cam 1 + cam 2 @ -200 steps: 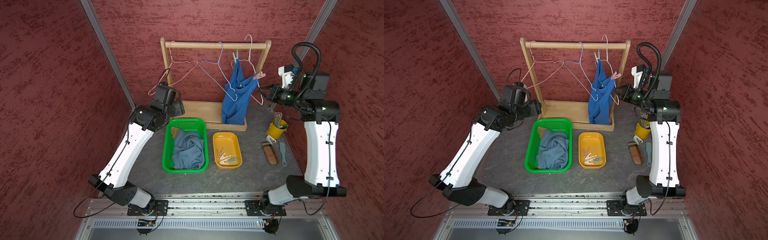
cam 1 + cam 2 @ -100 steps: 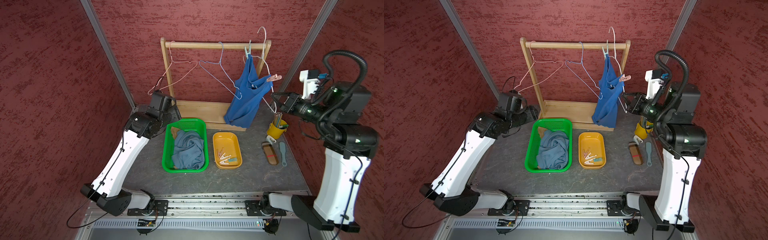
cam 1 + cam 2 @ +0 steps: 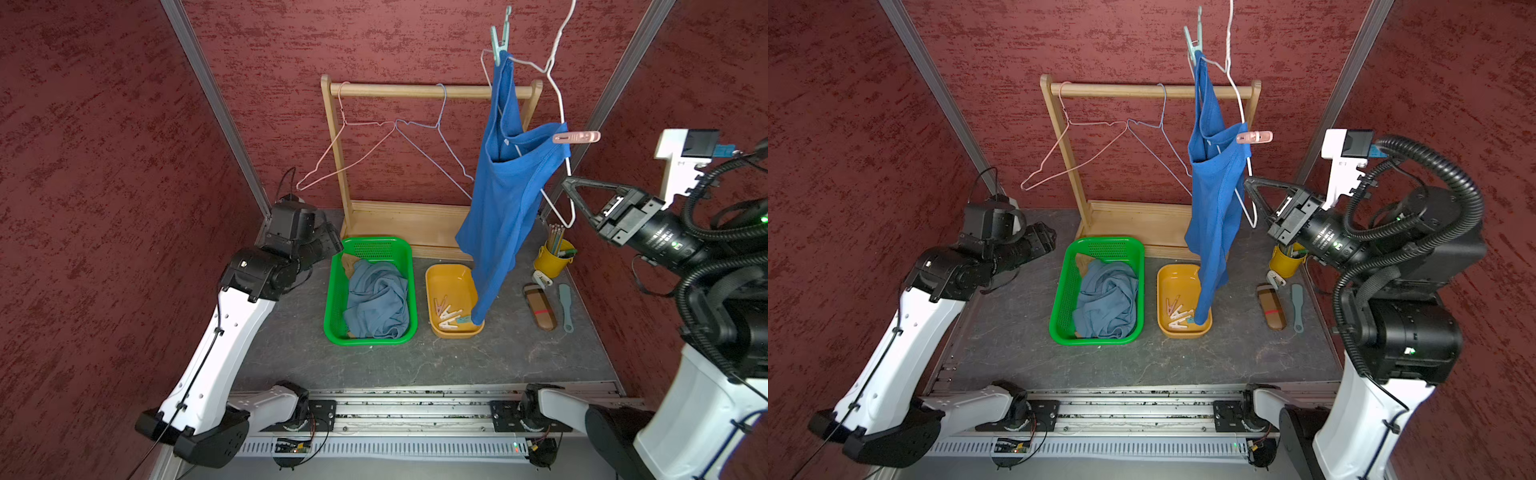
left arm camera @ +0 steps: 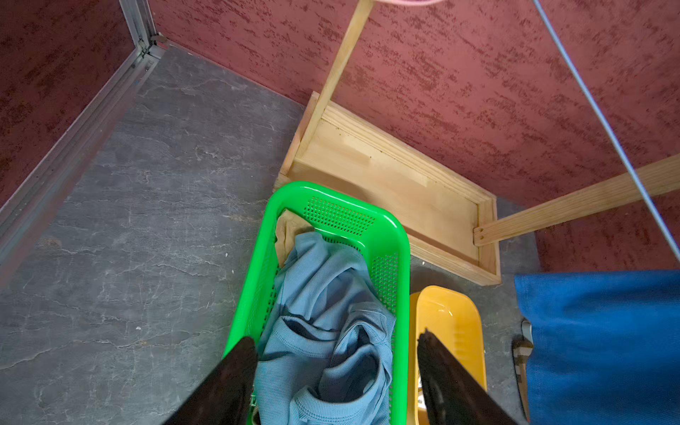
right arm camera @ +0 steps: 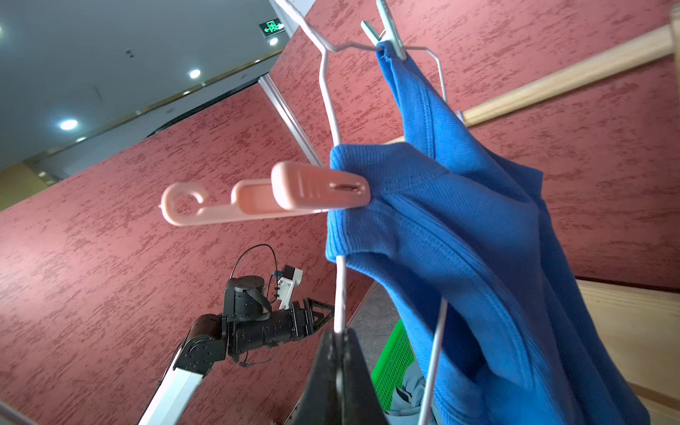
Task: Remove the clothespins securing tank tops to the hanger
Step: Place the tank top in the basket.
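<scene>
My right gripper (image 5: 338, 333) is shut on the lower wire of a white hanger (image 3: 562, 109), which it holds up above the rail. A royal blue tank top (image 3: 505, 199) hangs from the hanger. A pale teal clothespin (image 3: 498, 35) pins one strap at the top. A pink clothespin (image 5: 294, 193) pins the other shoulder to the wire. My left gripper (image 4: 336, 340) is open and empty over the green basket (image 3: 332, 291). The basket holds a grey-blue tank top (image 3: 376, 299) on top of a tan one (image 3: 349, 262). Several loose clothespins (image 3: 446, 311) lie in the yellow tray (image 3: 440, 274).
The wooden rack (image 3: 415, 90) stands at the back, with an empty pink hanger (image 3: 345, 124) and an empty blue hanger (image 3: 440, 137) on its rail. At the right are a yellow cup of pencils (image 3: 552, 257), a brown block (image 3: 540, 311) and a grey spatula (image 3: 566, 305). The blue top's hem dangles over the tray.
My right arm has lifted the hanger and blue top off the rail, up and toward the front right. My left arm has drawn toward the front left and slightly down, still open.
</scene>
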Controlling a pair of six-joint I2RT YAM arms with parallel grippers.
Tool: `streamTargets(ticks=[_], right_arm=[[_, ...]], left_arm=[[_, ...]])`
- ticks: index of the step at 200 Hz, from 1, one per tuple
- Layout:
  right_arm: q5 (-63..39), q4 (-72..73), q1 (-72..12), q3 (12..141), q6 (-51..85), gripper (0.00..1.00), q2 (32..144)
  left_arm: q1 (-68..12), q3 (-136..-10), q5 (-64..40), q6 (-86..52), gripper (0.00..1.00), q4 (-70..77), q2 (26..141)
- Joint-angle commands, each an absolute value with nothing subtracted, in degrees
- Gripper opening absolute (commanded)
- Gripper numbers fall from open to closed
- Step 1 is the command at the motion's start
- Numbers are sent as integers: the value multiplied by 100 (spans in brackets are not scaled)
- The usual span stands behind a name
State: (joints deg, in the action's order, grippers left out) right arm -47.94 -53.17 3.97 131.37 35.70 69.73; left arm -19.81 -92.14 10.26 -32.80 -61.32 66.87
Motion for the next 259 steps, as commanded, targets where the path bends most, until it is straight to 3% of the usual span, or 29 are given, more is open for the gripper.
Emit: streamTargets(ticks=[1, 57, 101, 126, 188, 231, 259], right_arm=[[-5213, -4514, 413, 13061, 3799, 0, 7002], [-5359, -4266, 287, 12535, 3564, 0, 7306], [-4202, -4642, -1343, 12417, 2660, 0, 7906], [-4032, -4315, -1743, 12459, 2687, 0, 8198], [-3581, -4557, -3005, 14410, 2814, 0, 9642], [-2910, -4361, -3397, 14124, 2839, 0, 9718], [-2263, -4232, -3529, 12764, 2935, 0, 9059]], left_arm=[[-1856, -9259, 822, -3310, 71, -5905, 6617], [-1864, -9167, 780, -3416, 71, -5985, 6589], [-1867, -9061, 800, -3633, 71, -5870, 6525], [-1906, -9243, 847, -3604, 71, -5926, 6594], [-1951, -9522, 1106, -3663, 71, -6016, 6573], [-1977, -9547, 1215, -3849, 71, -6029, 6538], [-2049, -9531, 1161, -3866, 70, -6021, 6638]])
